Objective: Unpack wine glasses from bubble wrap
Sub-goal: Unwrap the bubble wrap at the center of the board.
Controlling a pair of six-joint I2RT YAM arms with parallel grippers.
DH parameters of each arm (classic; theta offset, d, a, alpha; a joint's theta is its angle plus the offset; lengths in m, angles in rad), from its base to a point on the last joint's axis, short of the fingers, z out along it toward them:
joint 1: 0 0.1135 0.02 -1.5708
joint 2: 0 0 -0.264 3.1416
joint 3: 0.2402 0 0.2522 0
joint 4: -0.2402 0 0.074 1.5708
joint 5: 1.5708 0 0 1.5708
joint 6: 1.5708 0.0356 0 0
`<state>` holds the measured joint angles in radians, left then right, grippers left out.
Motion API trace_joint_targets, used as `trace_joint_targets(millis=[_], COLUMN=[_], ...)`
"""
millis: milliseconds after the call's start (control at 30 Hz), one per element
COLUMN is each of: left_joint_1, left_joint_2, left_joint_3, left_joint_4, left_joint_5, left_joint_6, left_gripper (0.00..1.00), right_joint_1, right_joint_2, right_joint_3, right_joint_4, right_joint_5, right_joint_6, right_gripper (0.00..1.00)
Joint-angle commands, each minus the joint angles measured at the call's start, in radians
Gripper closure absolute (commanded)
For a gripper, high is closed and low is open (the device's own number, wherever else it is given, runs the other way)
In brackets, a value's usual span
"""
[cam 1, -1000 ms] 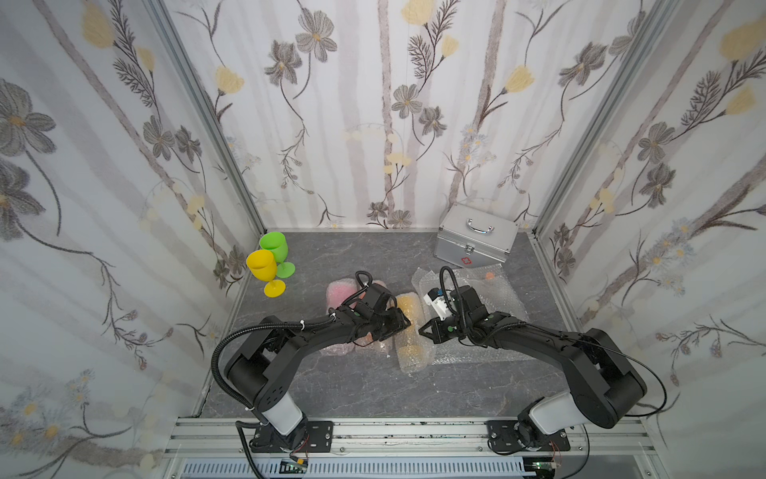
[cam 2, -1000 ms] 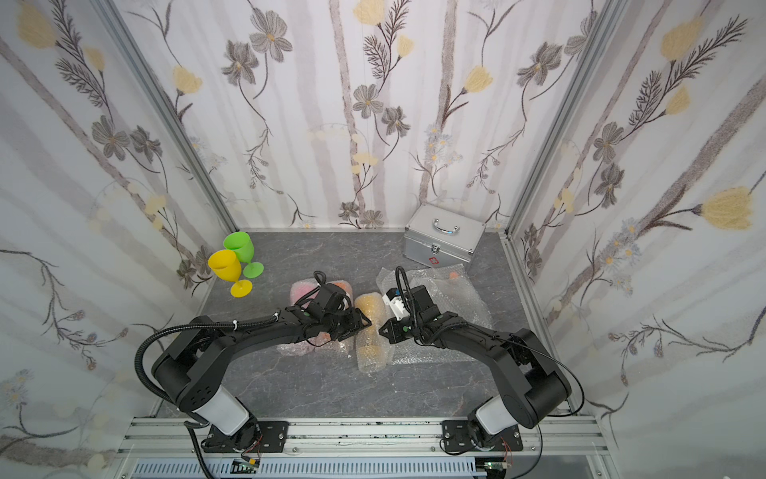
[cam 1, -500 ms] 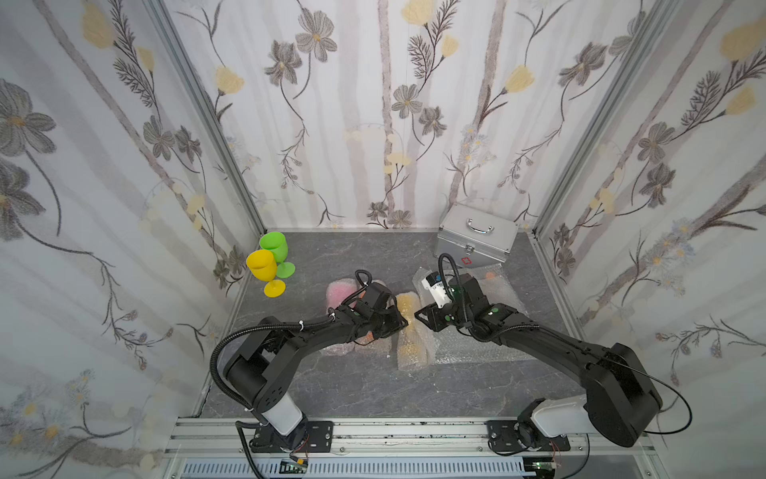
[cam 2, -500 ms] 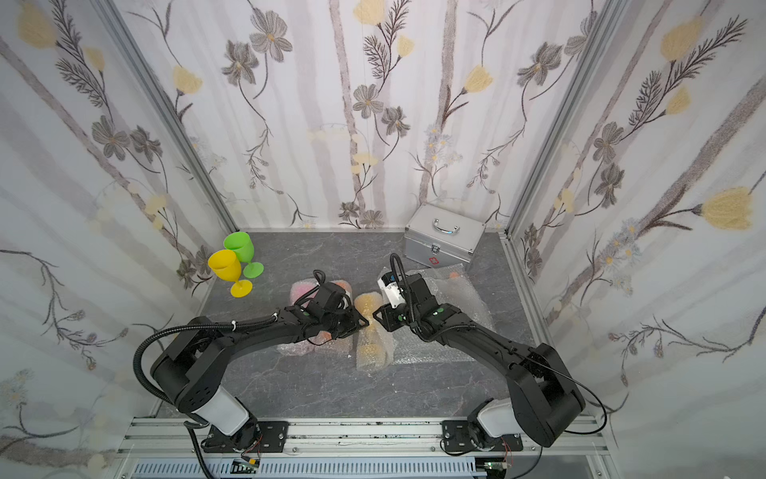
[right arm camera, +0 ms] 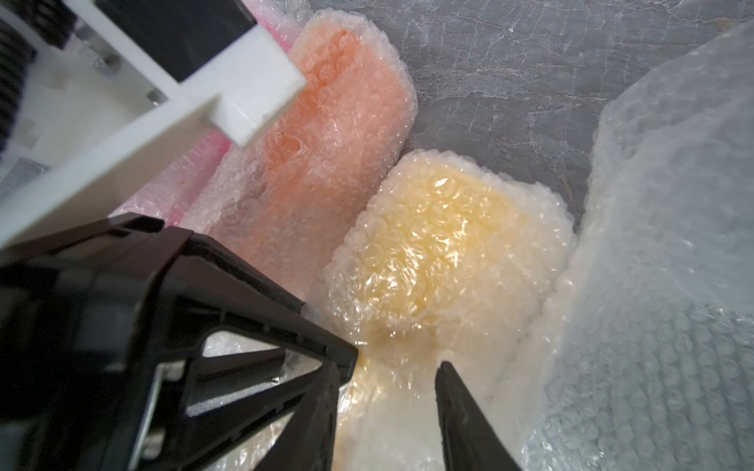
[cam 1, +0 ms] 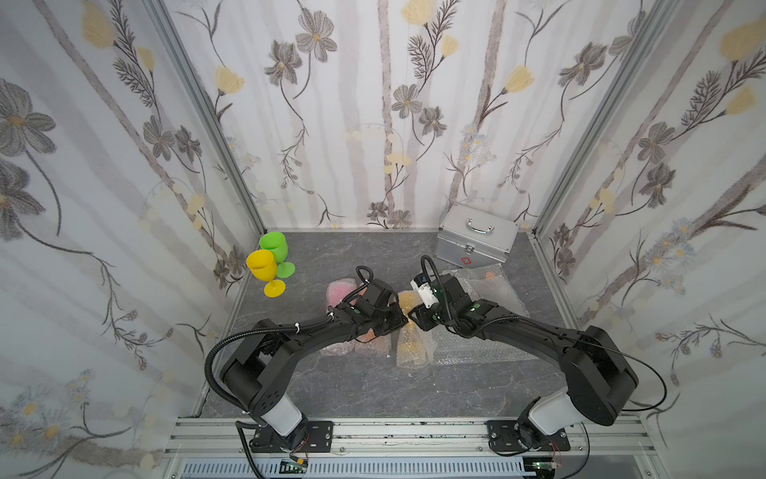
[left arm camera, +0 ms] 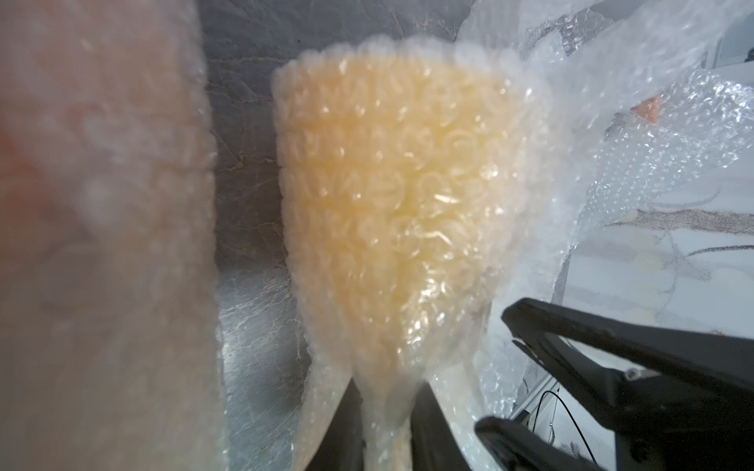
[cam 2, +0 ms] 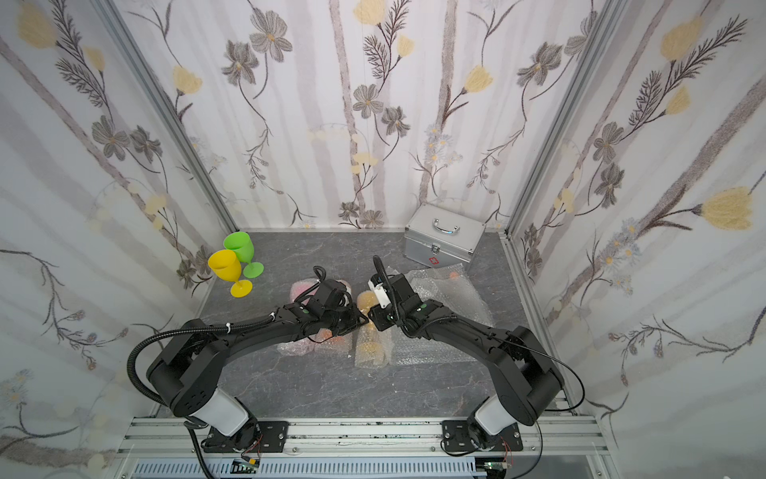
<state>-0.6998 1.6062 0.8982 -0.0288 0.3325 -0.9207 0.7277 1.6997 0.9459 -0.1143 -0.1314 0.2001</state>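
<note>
**Both pincers meet at the stem of the wrapped amber goblet**

The amber-yellow plastic goblet rolled in clear bubble wrap [left arm camera: 391, 183] lies flat on the grey stone-patterned tabletop [cam 1: 373, 385]. Its long axis runs on ahead of the left pincer [left arm camera: 385, 412]. The bowl sits beyond the fingertips, and the narrow wrapped stem passes between them. Both fingers press against the wrap, so this pincer appears clamped on the stem.

The right pincer [right arm camera: 391, 379] comes in from the opposite side at the same narrow part. Its fingers stand parted either side of the wrap and grip nothing. From it, too, the bowl lies ahead.

An orange goblet in its own bubble-wrap roll [right arm camera: 326, 122] lies just beside the amber one on the left pincer's side, parallel to it. A loose, spread sheet of clear bubble wrap [right arm camera: 653, 285] lies against it on the right pincer's side.

Judging from this, the left arm anchors the stem while the right must find a free edge of the wrap. Where that edge lies cannot be made out.
</note>
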Motion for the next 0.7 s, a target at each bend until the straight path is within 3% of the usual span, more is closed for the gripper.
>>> trace_joint_targets(millis=[0, 333, 667], left_joint_1=[-0.001, -0.003, -0.004], left_joint_2=[-0.004, 0.002, 0.0], left_joint_3=[0.015, 0.031, 0.031], left_joint_4=[-0.004, -0.011, -0.013], left_joint_5=[-0.013, -0.007, -0.006], left_joint_6=[0.007, 0.013, 0.017], left_gripper=[0.8, 0.82, 0.88], right_joint_1=[0.01, 0.018, 0.011], right_joint_2=[0.015, 0.061, 0.074], right_joint_3=[0.011, 0.022, 0.038], right_joint_4=[0.016, -0.015, -0.016], right_joint_5=[0.024, 0.11, 0.149], right_joint_6=[-0.014, -0.01, 0.01], right_gripper=[0.58, 0.56, 0.66])
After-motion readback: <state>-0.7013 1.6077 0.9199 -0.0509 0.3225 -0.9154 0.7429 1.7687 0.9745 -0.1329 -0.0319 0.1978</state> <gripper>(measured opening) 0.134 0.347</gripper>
